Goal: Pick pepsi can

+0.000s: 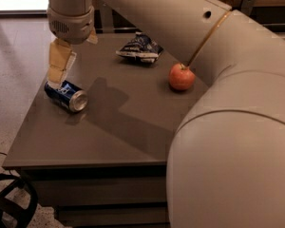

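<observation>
The pepsi can [66, 96] is dark blue and lies on its side near the left edge of the grey table [123, 132], with its silver end turned toward the front right. My gripper [57, 79] hangs from the beige wrist at the upper left. It points down, and its tip is just above the can's far left end. I cannot tell whether it touches the can. Nothing is held.
A blue-and-white snack bag [138, 49] lies at the back middle of the table. A red apple [182, 77] stands to its right. My beige arm [228, 127] fills the right foreground and hides that side of the table. A black object [9, 203] is on the floor at the bottom left.
</observation>
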